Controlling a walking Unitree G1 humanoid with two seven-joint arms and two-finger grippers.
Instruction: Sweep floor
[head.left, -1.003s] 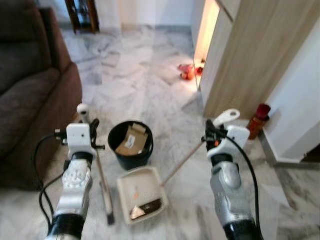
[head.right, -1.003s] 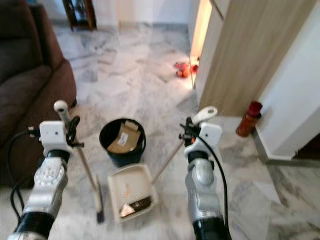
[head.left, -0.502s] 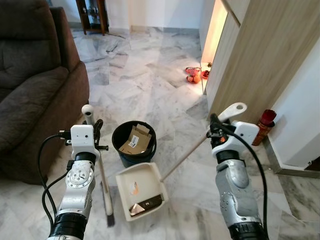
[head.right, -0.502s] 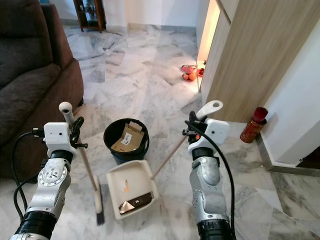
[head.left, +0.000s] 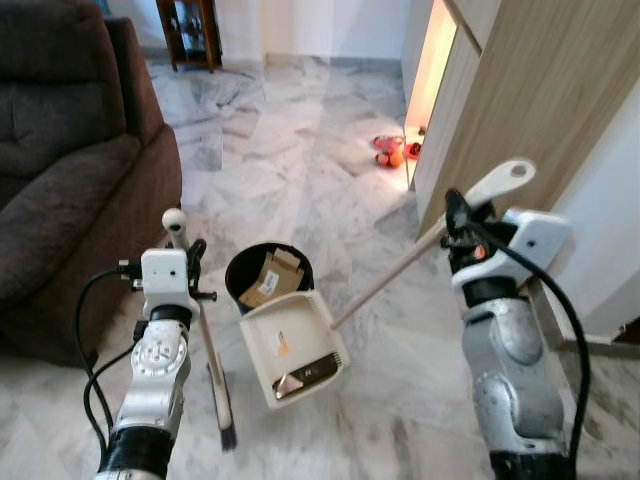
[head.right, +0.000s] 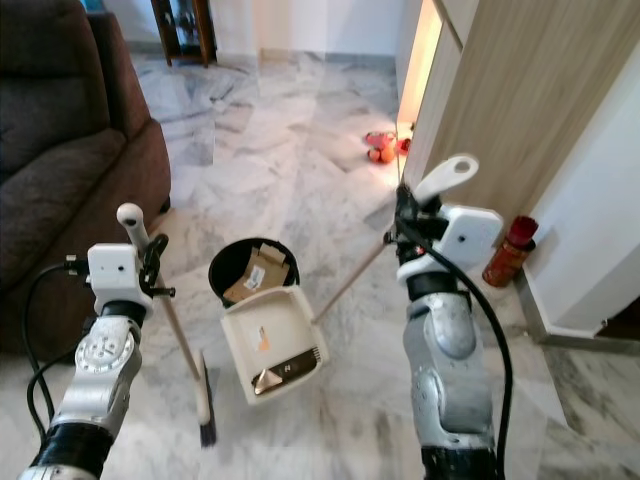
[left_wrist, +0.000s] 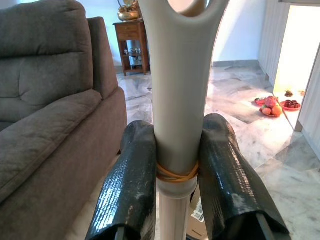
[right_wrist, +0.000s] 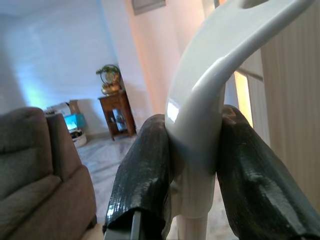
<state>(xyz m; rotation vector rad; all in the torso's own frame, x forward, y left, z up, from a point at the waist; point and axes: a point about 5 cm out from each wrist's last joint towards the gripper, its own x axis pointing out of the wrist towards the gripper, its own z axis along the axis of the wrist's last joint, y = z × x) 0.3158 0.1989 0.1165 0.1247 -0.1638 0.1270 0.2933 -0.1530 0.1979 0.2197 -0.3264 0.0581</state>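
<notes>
Left gripper (left_wrist: 176, 165): fingers clamped on the broom (head.left: 205, 355) handle, near its top; brush head on the marble floor (head.left: 300, 170).
Right gripper (right_wrist: 192, 165): closed around the dustpan (head.left: 293, 347) handle's grip.
Dustpan: tilted, rear edge at the black bin (head.left: 262, 268); dark debris inside.
Bin: holds cardboard scraps.
Sofa (head.left: 60, 170): robot's left.

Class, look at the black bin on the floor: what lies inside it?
Inside the black bin lies a piece of brown cardboard with a white label. The raised dustpan covers the bin's near rim, so anything beneath is hidden.
</notes>
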